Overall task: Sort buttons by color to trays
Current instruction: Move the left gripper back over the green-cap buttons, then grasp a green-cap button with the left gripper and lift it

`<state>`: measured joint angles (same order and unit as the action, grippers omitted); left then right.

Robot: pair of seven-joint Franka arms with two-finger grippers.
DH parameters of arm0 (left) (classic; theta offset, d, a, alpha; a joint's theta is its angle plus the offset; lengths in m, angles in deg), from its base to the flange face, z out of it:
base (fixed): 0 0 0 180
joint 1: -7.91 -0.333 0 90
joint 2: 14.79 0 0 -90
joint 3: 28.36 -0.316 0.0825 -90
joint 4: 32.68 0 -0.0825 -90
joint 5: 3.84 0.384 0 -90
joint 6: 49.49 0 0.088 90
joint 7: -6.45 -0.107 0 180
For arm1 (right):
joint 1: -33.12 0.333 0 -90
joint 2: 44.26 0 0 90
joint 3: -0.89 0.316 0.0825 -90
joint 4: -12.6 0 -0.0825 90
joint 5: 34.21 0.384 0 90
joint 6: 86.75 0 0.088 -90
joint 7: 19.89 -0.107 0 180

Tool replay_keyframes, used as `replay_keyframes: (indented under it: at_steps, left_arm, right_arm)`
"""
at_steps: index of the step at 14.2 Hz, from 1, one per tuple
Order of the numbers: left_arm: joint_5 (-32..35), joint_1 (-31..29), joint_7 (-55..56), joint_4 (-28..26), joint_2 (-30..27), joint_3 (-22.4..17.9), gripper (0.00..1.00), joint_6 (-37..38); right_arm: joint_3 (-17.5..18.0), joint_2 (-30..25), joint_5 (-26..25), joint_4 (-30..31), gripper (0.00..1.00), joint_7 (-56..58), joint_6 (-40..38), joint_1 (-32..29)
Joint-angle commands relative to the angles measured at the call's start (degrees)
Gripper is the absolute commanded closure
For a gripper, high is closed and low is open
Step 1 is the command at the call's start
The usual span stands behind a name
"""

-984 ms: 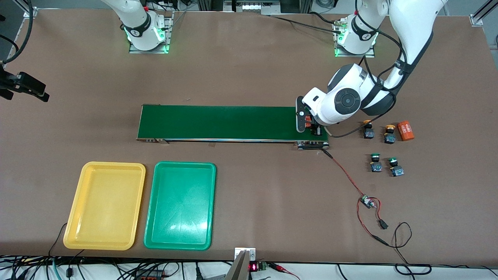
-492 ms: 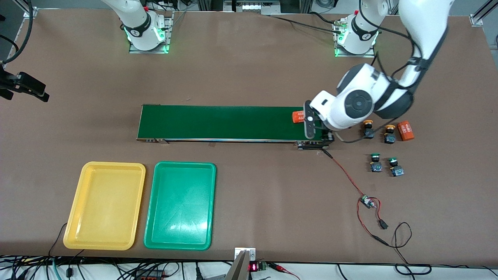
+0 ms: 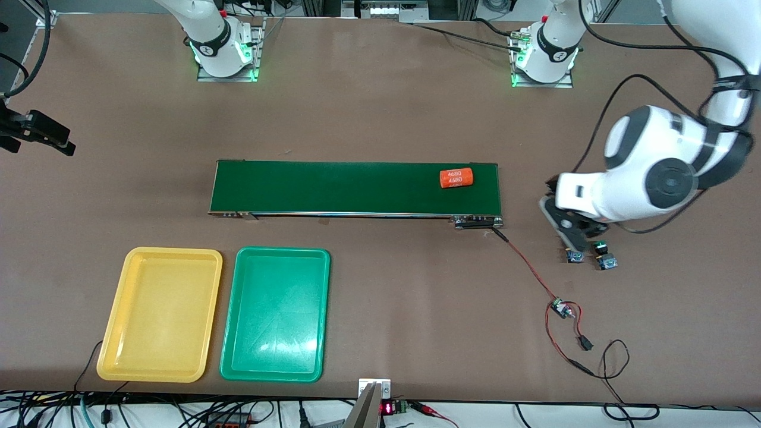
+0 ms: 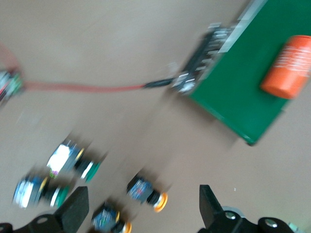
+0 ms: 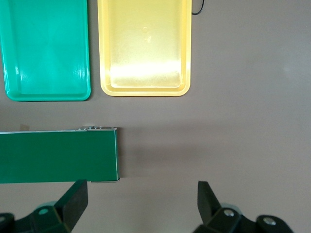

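The left end effector (image 3: pixel 572 233) is hovering, fingers spread wide and gripping nothing, over the cluster of small black-bodied push buttons near the desk edge at the left arm's end; two green-capped buttons (image 4: pixel 58 175) and two yellow-orange-capped ones (image 4: pixel 146 191) are sitting just beside each other. The right end effector (image 5: pixel 141 206) is waiting, equally wide and empty, above bare desk near the long dark-green conveyor belt (image 3: pixel 333 187). An orange printed cylinder (image 3: pixel 456 178) is lying on that belt. The shallow yellow plastic tray (image 3: pixel 134 351) and green tray (image 3: pixel 318 309) are standing empty near the right arm's end. The buttons are crowding together — a descending finger could be clipping a neighbour and toppling it; a grip on a rounded cap could be slipping.
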<state>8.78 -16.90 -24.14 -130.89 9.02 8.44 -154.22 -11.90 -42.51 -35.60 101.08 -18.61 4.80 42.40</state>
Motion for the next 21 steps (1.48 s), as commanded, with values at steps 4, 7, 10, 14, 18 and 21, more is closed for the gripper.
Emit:
replay_keyframes:
  at_steps: [4,7,10,14,18,21]
  left_arm:
    - [2.23,-4.46,17.66,3.18,6.06,0.11,0.00,-3.55]
    - [2.49,-4.63,24.06,2.76,8.53,-1.30,0.00,-6.72]
    - [3.19,-4.72,27.69,2.84,13.97,-1.65,0.00,-7.60]
    - [13.81,-4.37,26.99,4.78,17.85,-3.32,0.00,-12.43]
    - [13.83,-4.11,28.04,3.20,18.03,-3.40,0.00,-14.71]
    - [14.18,-4.28,28.92,1.70,19.60,-3.67,0.03,-20.94]
  right_arm:
    - [0.23,-1.22,-0.81,0.90,0.00,0.65,0.47,1.01]
    - [0.14,-1.04,-2.03,0.90,0.00,0.65,0.30,1.97]
    - [0.14,-0.95,-2.83,0.90,0.00,0.56,0.38,1.80]
    - [0.05,-0.87,-2.74,0.99,0.00,0.56,0.12,1.54]
    - [-0.39,-0.95,-2.39,0.99,0.00,0.47,0.03,0.75]
    - [-0.48,-0.52,-2.39,0.90,0.00,0.56,1.34,0.04]
